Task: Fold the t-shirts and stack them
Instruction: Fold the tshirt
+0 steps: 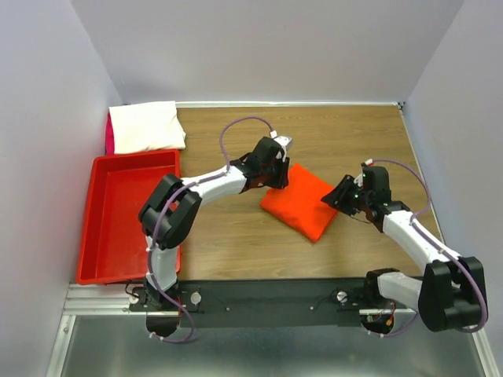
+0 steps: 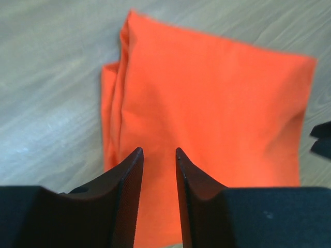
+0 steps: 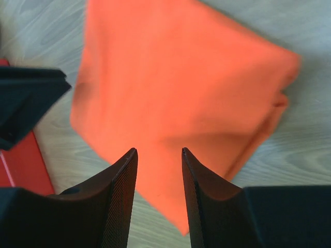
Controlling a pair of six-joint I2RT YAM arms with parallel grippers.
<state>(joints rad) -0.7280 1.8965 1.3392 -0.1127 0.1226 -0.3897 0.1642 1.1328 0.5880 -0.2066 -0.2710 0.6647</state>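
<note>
Orange-red t-shirt [image 1: 302,203] lay folded at centre of surface [image 1: 236,243], left pincer [image 1: 275,177] at its far corner, right pincer [image 1: 339,196] at its right edge; white t-shirt [image 1: 145,126] folded far left, behind red bin [image 1: 126,212].
Left wrist view: left pincer partly parted, empty, over orange cloth.
Right wrist view: right pincer likewise parted, gripping nothing, above shirt.

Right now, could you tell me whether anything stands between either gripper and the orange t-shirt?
Nothing visible does: the left gripper and the right gripper both hover open at opposite sides of the orange t-shirt.
</note>
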